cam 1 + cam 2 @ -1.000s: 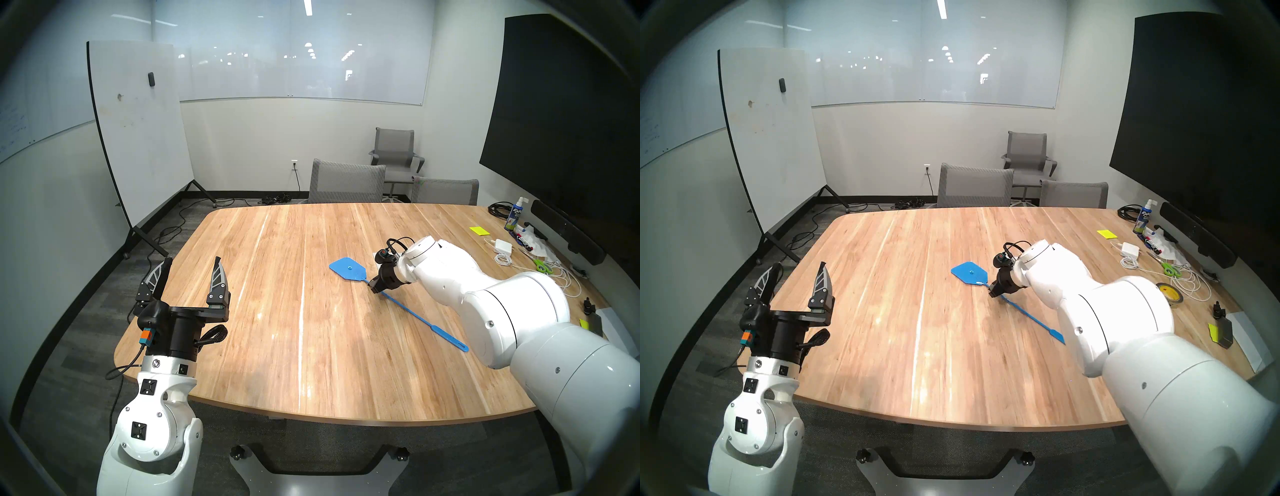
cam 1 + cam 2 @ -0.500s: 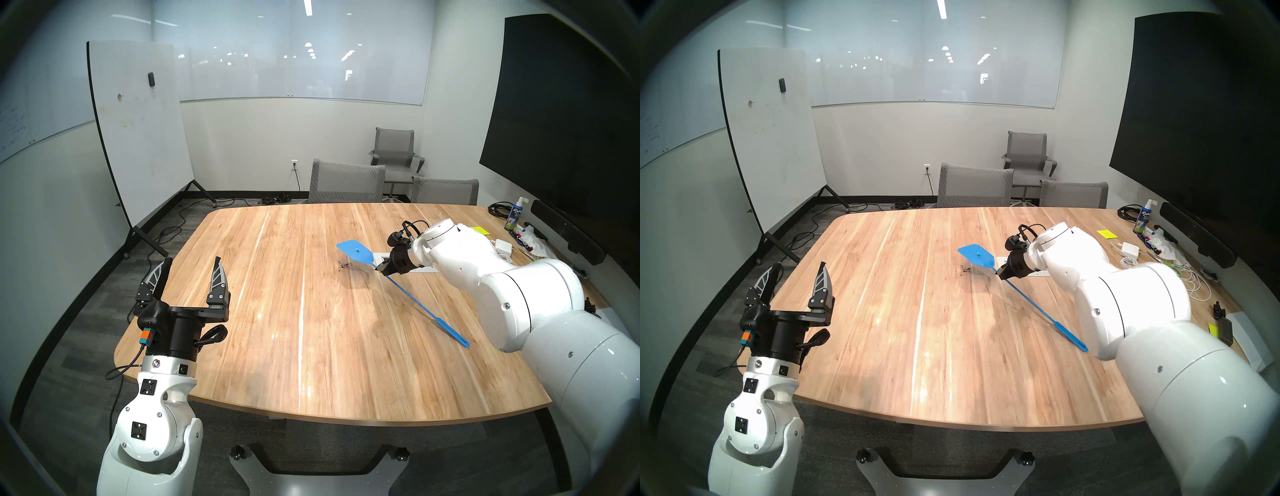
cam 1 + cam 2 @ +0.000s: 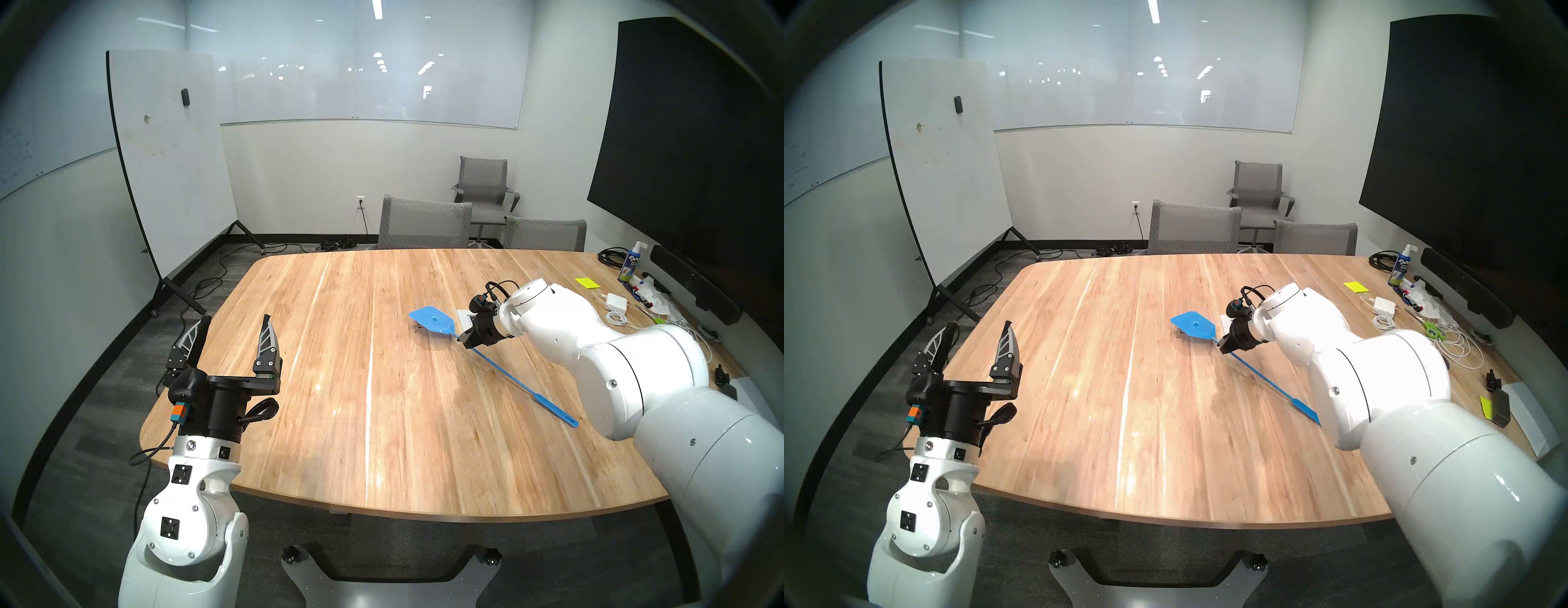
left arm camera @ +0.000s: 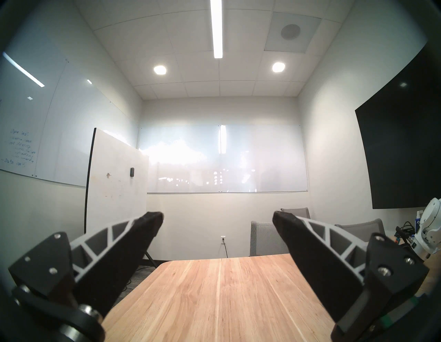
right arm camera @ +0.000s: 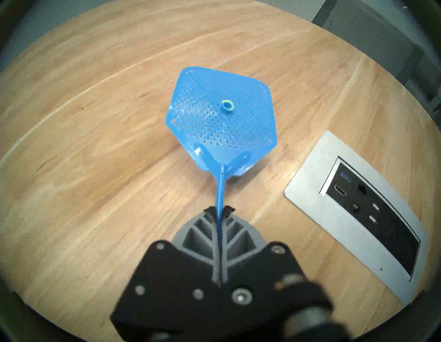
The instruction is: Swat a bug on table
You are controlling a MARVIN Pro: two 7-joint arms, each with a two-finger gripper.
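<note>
**Inspector:** Which step is in hand?

**Assessor:** The strike itself, in my judgement. The right gripper has its jaws clenched on the thin shaft of the blue fly swatter, just behind the mesh head. The head hangs low over the table, tilted, its far edge raised.

**Inspector:** And the bug?

**Assessor:** The bug lies on the table at the head's near-left edge, partly under it, left of the power outlet panel. The right wrist view does not show it; the mesh covers that spot.

**Inspector:** The other arm?

**Assessor:** The left gripper is idle over the near-left corner of the table, jaws released and empty.

**Inspector:** What does the next move call for?

**Assessor:** Bringing the head down flat, shifted slightly left so the bug sits under the mesh centre.

**Inspector:** Legible writing?

**Assessor:** "Expo" on the spray bottle, far right. The wall whiteboard notes are too faint to read.
</note>
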